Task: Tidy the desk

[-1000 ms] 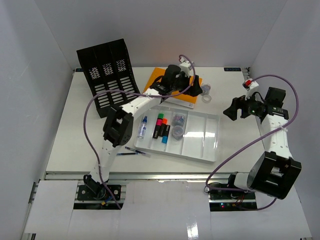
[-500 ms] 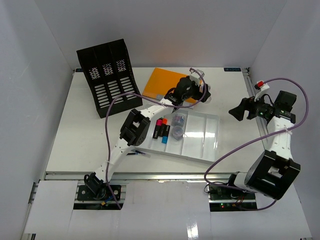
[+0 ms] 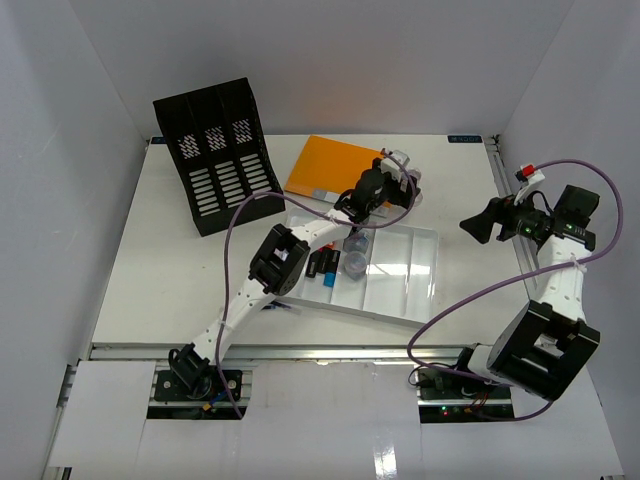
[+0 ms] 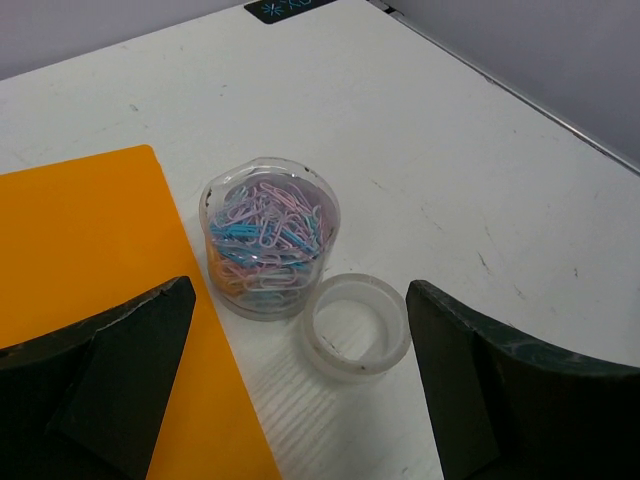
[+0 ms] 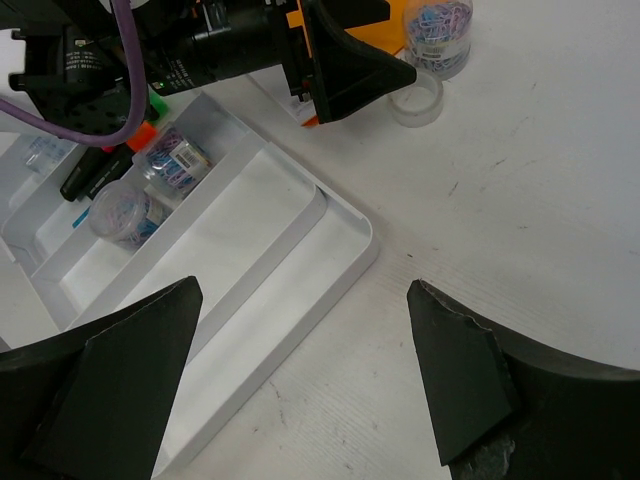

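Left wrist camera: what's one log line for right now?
left fingers open, pointed at paperclip jar and clear ring | jar beside orange folder on desk | right fingers open, holding nothing

Bright, even light casts soft shadows on the desk point(image 3: 140, 270), and all views are sharp.

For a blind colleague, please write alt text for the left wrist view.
A lidless clear jar of paper clips stands on the white desk before the open left gripper, a clear ring beside it, an orange folder at left.
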`<action>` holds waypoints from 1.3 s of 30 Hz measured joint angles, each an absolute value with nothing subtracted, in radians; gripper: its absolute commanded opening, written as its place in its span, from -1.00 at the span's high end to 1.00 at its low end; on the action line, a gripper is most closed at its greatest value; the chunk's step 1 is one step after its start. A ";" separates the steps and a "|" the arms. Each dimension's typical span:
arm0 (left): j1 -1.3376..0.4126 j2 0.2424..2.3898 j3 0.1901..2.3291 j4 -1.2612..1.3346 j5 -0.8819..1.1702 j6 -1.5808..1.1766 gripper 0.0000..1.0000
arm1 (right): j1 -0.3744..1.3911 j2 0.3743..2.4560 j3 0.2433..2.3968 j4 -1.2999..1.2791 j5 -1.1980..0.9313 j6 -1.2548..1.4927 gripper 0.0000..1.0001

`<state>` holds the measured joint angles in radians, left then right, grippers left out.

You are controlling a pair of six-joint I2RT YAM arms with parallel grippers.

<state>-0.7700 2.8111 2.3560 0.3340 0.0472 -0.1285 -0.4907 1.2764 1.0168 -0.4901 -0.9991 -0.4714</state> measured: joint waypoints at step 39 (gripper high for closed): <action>-0.730 1.769 1.410 0.404 0.039 -0.108 -0.79 | -0.130 1.398 1.071 -0.369 -0.705 -0.448 -0.80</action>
